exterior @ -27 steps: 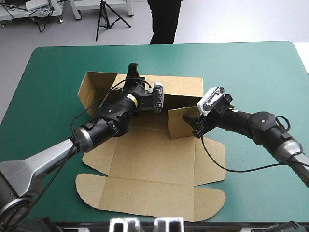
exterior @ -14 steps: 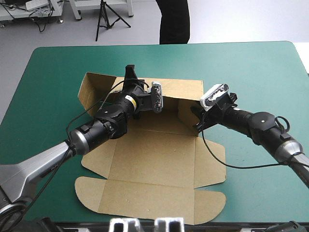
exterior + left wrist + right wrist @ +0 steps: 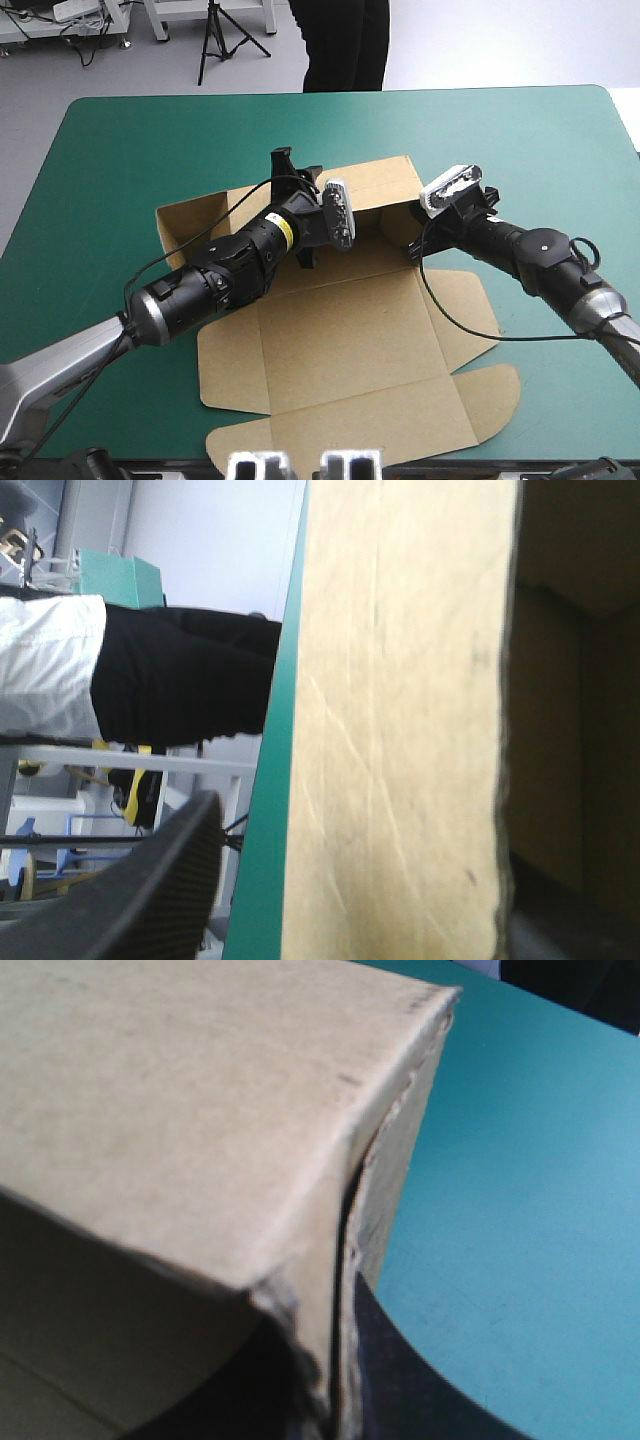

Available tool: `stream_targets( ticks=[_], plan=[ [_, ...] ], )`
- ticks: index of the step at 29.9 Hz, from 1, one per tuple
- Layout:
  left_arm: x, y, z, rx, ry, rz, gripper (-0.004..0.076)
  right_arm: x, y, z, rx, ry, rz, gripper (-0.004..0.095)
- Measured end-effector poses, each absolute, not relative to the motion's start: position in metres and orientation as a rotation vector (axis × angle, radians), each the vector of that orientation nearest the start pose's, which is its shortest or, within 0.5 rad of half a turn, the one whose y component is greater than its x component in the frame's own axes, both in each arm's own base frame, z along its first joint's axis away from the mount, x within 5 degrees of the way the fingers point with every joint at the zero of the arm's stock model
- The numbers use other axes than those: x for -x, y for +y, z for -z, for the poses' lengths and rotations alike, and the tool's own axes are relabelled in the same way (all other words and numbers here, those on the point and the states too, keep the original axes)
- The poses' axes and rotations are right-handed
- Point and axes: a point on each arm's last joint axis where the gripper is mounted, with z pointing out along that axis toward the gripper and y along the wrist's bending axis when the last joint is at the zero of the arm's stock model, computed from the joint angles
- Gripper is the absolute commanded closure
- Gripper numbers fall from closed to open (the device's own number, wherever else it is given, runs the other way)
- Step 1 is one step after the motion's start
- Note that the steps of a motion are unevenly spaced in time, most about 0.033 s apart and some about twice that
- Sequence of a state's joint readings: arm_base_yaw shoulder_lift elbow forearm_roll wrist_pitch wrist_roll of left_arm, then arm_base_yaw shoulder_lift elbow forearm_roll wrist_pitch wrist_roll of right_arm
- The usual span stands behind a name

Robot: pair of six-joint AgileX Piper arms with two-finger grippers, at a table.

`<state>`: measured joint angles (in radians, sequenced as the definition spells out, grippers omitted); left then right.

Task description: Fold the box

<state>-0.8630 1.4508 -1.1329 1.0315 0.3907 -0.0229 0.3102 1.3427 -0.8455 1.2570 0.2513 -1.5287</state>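
Though askew, box point(image 3: 350, 340) on teal-green cover point(image 3: 560, 150)

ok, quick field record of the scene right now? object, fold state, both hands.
object: brown cardboard box sheet on the teal-green table cover
fold state: part-folded; far wall raised, near panels flat
left hand: open, at the far wall, board between its fingers
right hand: shut on the box's far right corner
contact: both hands on the box's far side
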Motion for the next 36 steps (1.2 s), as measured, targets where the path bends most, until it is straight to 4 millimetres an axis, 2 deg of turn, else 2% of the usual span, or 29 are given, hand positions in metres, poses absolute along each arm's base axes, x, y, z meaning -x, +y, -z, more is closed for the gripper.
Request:
stream_targets(
  ticks=[6, 8, 10, 11, 13, 14, 19, 26, 30, 36],
  plan=[
    [-0.208, -0.233, -0.358, -1.414, 1.368, -0.324, 0.017, -0.279, 0.105, -0.303, 0.713, 1.899, -0.232, 0.0925],
    [-0.202, -0.231, -0.362, -1.395, 1.388, -0.295, 0.0211, -0.284, 0.099, -0.306, 0.694, 1.916, -0.234, 0.0925],
    [-0.197, -0.227, -0.367, -1.372, 1.405, -0.266, 0.0341, -0.29, 0.091, -0.308, 0.685, 1.951, -0.245, 0.0925],
    [-0.195, -0.226, -0.369, -1.363, 1.412, -0.255, 0.0435, -0.293, 0.088, -0.309, 0.689, 1.972, -0.251, 0.0925],
    [-0.192, -0.222, -0.373, -1.342, 1.431, -0.237, 0.0703, -0.297, 0.082, -0.311, 0.696, 2.016, -0.263, 0.0925],
    [-0.191, -0.22, -0.374, -1.327, 1.45, -0.225, 0.072, -0.298, 0.08, -0.312, 0.717, 2.037, -0.253, 0.0925],
    [-0.186, -0.209, -0.383, -1.199, 1.569, -0.158, 0.071, -0.299, 0.073, -0.33, 0.77, 2.128, -0.229, 0.0925],
    [-0.187, -0.194, -0.404, -0.991, 1.716, -0.143, 0.071, -0.297, 0.064, -0.359, 0.757, 2.23, -0.119, 0.0925],
    [-0.186, -0.184, -0.415, -0.86, 1.775, -0.103, 0.071, -0.293, 0.061, -0.367, 0.767, 2.284, -0.124, 0.0926],
    [-0.206, -0.146, -0.412, -0.622, 1.995, -0.06, 0.0709, -0.288, 0.054, -0.369, 0.78, 2.356, -0.143, 0.0926]
  ],
)
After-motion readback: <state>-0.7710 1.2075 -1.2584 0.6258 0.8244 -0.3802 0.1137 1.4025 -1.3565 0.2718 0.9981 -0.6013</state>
